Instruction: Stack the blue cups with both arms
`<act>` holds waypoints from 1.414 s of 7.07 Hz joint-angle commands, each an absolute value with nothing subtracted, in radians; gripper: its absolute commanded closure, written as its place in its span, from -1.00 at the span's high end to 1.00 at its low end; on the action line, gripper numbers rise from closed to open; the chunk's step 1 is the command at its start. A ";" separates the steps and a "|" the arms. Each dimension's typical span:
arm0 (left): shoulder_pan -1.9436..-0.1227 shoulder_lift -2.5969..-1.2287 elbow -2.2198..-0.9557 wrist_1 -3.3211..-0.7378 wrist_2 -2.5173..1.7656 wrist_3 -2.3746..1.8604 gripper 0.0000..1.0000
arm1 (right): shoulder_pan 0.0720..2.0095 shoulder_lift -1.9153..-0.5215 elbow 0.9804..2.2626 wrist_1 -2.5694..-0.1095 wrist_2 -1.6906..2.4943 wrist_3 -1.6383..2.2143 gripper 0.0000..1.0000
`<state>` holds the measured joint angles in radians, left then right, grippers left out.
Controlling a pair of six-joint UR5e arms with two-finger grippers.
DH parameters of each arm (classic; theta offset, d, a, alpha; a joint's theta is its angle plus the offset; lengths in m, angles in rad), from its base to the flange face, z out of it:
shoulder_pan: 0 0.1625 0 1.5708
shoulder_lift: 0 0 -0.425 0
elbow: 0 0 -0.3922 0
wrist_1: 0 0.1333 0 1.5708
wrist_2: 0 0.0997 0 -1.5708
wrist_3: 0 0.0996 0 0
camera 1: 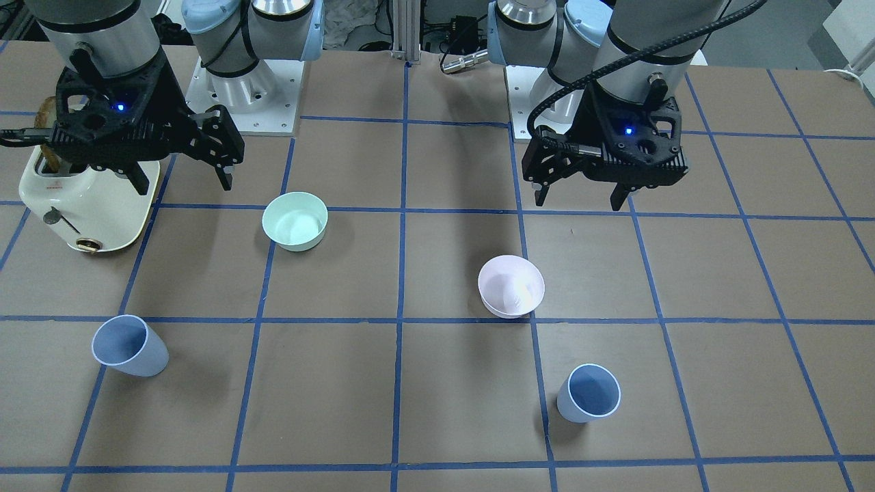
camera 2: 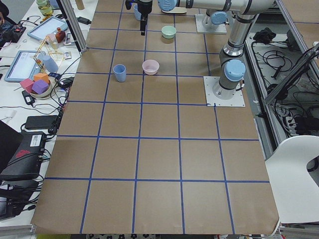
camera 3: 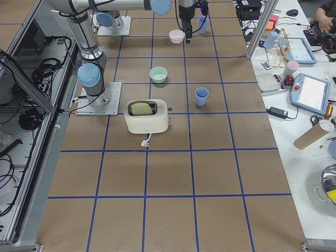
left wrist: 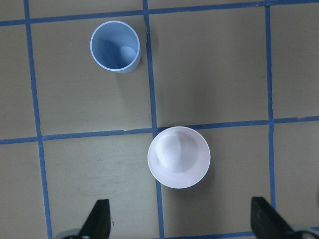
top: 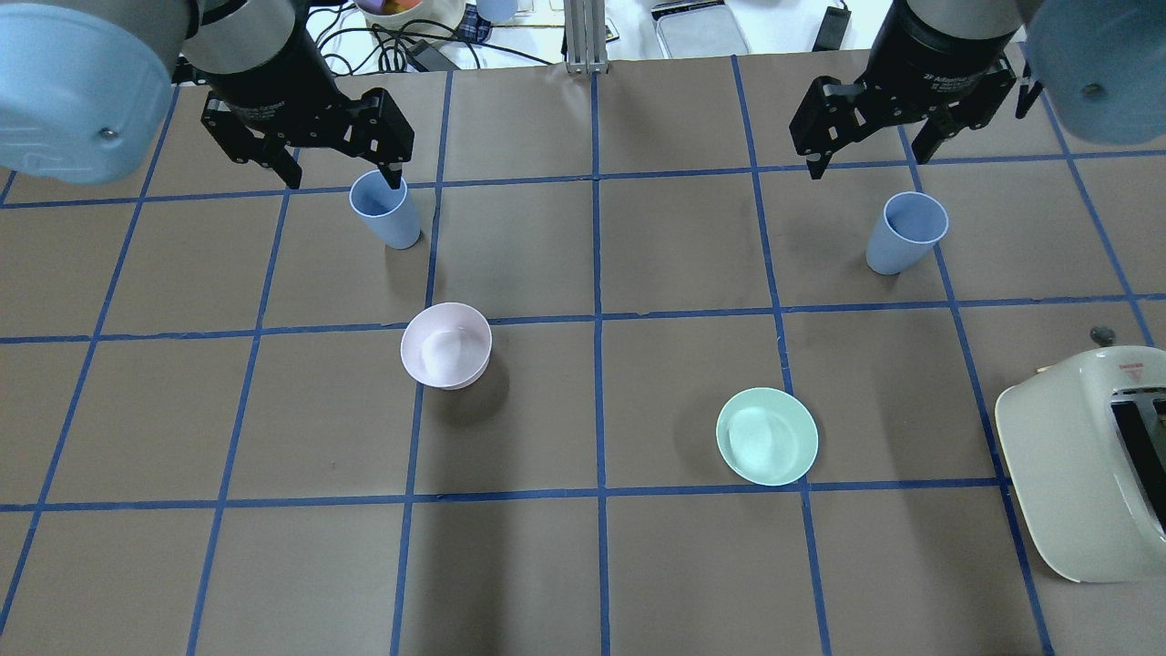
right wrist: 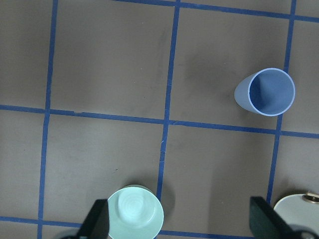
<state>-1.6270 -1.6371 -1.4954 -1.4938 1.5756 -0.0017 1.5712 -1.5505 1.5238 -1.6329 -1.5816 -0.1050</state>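
White lettering (top: 947, 78) is running across the right gripper's (top: 864, 164) body in the overhead view, seemingly starting "2F"; the rest is blurring out. A tiny red mark (top: 1130, 372) on the toaster (top: 1066, 474) is proving unreadable.

Blue cup L (top: 386, 211), twin R (top: 904, 235), both upright, empty, well apart.

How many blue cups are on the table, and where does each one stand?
2. The first blue cup stands upright on the robot's left side, beyond the pink bowl; the second blue cup stands upright on its right side, beyond the green bowl. None seems hidden.
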 commanded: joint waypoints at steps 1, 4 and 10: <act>-1.626 -1.635 -1.490 -1.494 1.581 -0.002 1.00 | 1.571 -1.551 1.526 -1.632 -1.580 -0.106 1.00; -1.597 -1.734 -1.454 -1.513 1.574 0.003 1.00 | 1.572 -1.551 1.525 -1.632 -1.580 -0.106 1.00; -1.578 -2.097 -1.450 -1.111 1.597 0.011 1.00 | 1.572 -1.549 1.525 -1.635 -1.580 -0.106 1.00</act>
<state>-1.5818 -2.0609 -1.4509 -1.1422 1.5899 0.0070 1.5723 -1.5493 1.5248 -1.6348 -1.5800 -0.1059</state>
